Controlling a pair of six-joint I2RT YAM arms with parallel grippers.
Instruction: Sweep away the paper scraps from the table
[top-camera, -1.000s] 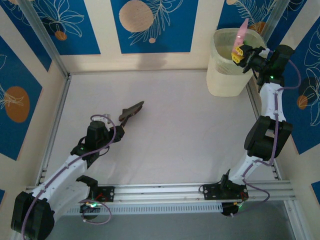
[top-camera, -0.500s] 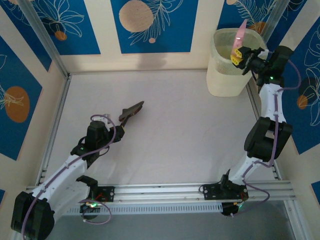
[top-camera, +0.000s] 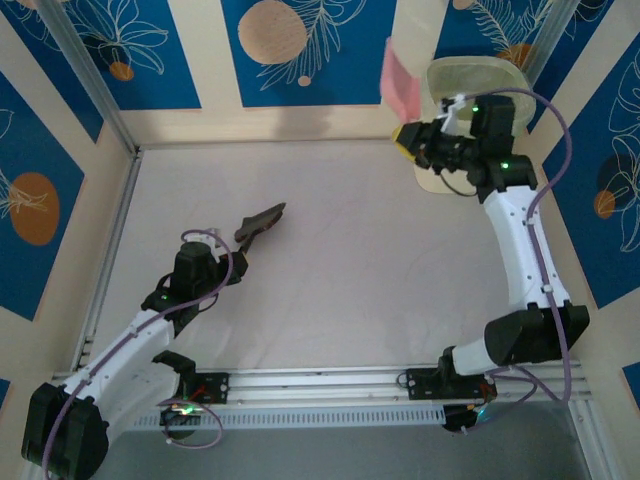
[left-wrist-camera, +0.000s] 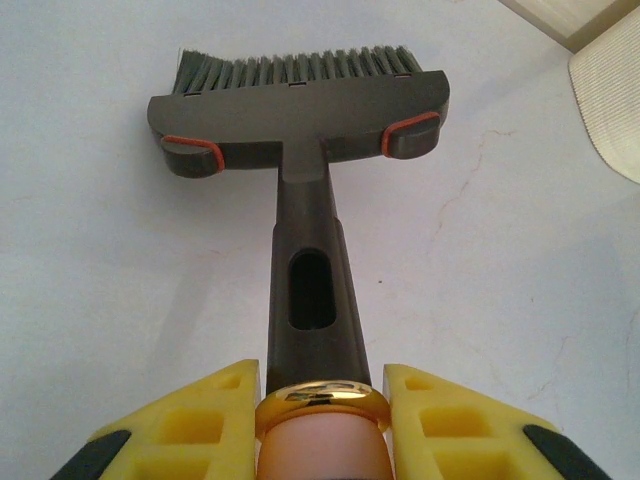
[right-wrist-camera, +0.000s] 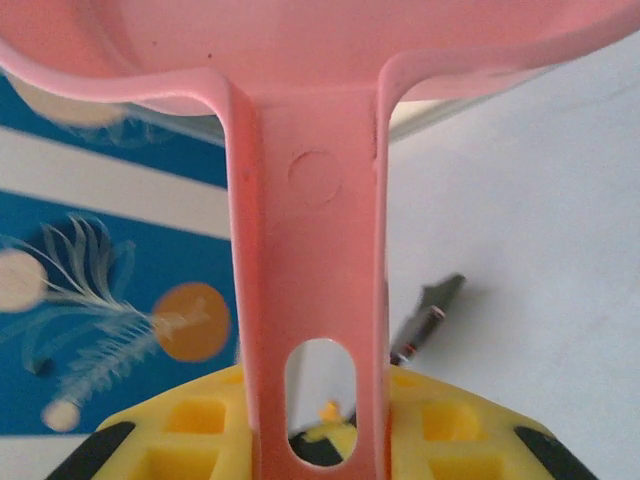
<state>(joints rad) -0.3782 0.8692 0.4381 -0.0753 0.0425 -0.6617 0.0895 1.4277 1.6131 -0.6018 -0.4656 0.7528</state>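
Dustpan (top-camera: 402, 80) lifted beside the waste bin (top-camera: 460, 78) while the brush (left-wrist-camera: 305, 200) waited low over the table (top-camera: 350, 260).
The right gripper (right-wrist-camera: 315, 400) was clamped on the pink handle, holding the pan high and on edge, moving away from the bin after tipping. The left gripper (left-wrist-camera: 320, 400) was closed on the brush handle, with the bristles angled toward the table's left-centre, well apart from the bin. The bin's inside was hidden, so I could not tell whether the paper scraps lay there.
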